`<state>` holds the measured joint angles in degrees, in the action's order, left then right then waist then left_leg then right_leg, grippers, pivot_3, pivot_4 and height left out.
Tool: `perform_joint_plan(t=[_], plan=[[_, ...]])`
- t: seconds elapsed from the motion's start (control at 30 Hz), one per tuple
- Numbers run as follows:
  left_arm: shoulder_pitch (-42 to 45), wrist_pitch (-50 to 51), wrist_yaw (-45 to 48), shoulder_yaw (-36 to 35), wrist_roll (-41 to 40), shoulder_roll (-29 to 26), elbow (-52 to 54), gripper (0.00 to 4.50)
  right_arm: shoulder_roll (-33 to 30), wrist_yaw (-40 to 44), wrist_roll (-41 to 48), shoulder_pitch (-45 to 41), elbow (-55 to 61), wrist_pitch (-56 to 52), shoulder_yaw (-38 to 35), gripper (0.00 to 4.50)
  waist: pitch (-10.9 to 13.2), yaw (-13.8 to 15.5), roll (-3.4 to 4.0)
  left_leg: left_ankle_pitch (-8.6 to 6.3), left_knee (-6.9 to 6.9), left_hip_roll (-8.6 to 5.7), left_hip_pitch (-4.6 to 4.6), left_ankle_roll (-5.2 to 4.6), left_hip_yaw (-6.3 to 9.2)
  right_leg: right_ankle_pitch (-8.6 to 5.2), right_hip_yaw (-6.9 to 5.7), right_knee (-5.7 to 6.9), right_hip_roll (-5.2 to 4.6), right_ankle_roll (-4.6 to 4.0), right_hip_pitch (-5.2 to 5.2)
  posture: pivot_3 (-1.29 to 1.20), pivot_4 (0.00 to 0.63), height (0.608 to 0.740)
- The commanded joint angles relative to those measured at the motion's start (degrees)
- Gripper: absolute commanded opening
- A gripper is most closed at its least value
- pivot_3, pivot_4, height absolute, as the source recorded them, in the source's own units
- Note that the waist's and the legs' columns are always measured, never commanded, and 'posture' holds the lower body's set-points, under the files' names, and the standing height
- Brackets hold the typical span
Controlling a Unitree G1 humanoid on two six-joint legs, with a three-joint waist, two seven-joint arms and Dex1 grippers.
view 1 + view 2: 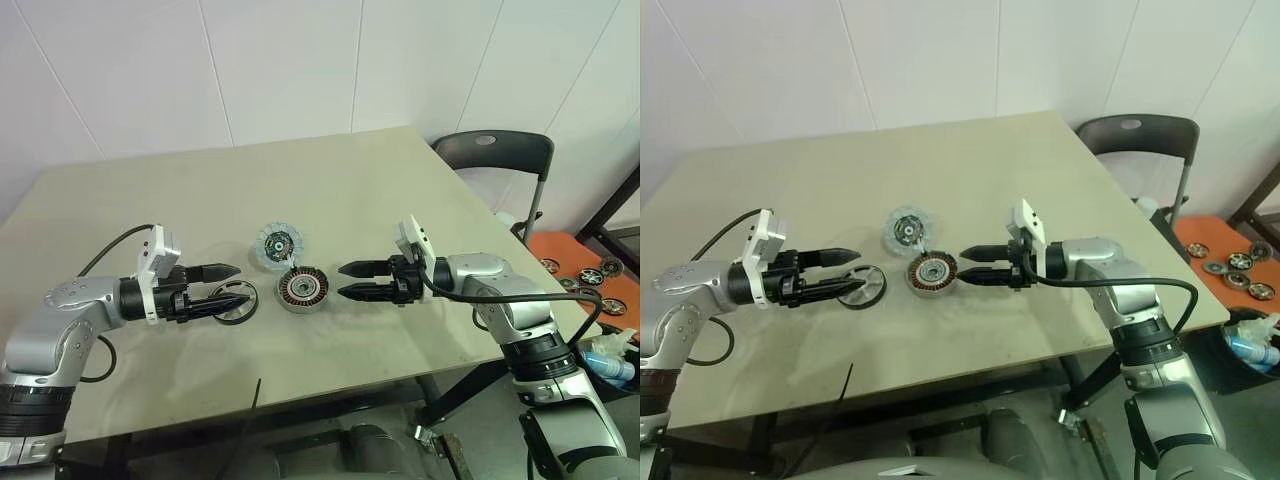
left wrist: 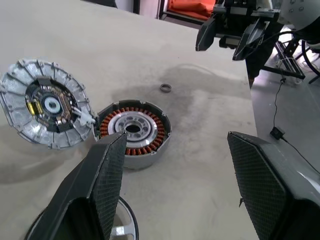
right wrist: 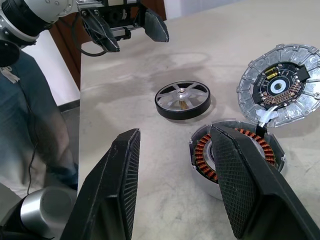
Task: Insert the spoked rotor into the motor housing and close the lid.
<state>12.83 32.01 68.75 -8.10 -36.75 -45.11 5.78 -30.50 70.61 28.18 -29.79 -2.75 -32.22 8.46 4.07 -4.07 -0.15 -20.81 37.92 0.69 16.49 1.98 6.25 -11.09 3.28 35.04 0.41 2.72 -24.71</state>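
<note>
A small metal ring [image 2: 165, 88] lying on the table [image 1: 400, 190] beyond the motor housing [image 1: 302, 289] is made out in the left wrist view; from the head views it cannot be told. A person's blue jeans are seen at the table's edge in the right wrist view.

The spoked rotor [image 1: 233, 302] is laid flat on the table, its axis upright, just under the tips of the left gripper [image 1: 232, 283], whose fingers are spread apart with nothing held. The housing is set just beside the rotor toward the robot's right, windings facing up. The lid [image 1: 278, 244] is seen tilted, its inner side with the circuit board shown, its edge touching the housing's far rim. The right gripper [image 1: 348, 280] is held near the housing's other side, fingers parted and empty, pointed at the left gripper.
</note>
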Motion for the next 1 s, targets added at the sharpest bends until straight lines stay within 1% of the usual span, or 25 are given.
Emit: perform_joint_plan(t=[0.03, 0.5, 1.0], plan=[[2.7, -1.7, 1.1, 0.6, 0.6, 0.4, -1.5, 3.44, -1.0, -0.2, 0.1, -1.3, 1.4, 0.5, -1.4, 2.25, 0.0, 0.0, 0.0, 0.0, 0.0, 0.0, 0.0, 0.0, 0.0, 0.0, 0.0, 0.0, 0.0, 0.0, 0.0, 0.0, 0.0, 0.74], [6.7, -3.0, 3.1, 3.2, 2.2, 1.9, -5.3, 3.44, -2.5, -2.5, 1.3, 0.4, 4.1, -0.6, -2.5, 2.25, 0.0, 0.0, 0.0, 0.0, 0.02, -0.01, 0.0, 0.0, 0.0, 0.0, 0.01, 0.01, 0.0, 0.0, 0.02, 0.0, 0.0, 0.74], [5.5, -2.8, 2.8, 2.5, 1.9, 2.1, -4.4, 3.44, -2.6, -2.2, 1.1, -0.1, 3.9, -0.8, -2.3, 2.25, 0.0, 0.0, 0.0, 0.0, 0.02, 0.0, -0.01, 0.0, 0.0, 0.0, 0.01, 0.01, 0.0, 0.0, 0.02, 0.0, 0.0, 0.74]])
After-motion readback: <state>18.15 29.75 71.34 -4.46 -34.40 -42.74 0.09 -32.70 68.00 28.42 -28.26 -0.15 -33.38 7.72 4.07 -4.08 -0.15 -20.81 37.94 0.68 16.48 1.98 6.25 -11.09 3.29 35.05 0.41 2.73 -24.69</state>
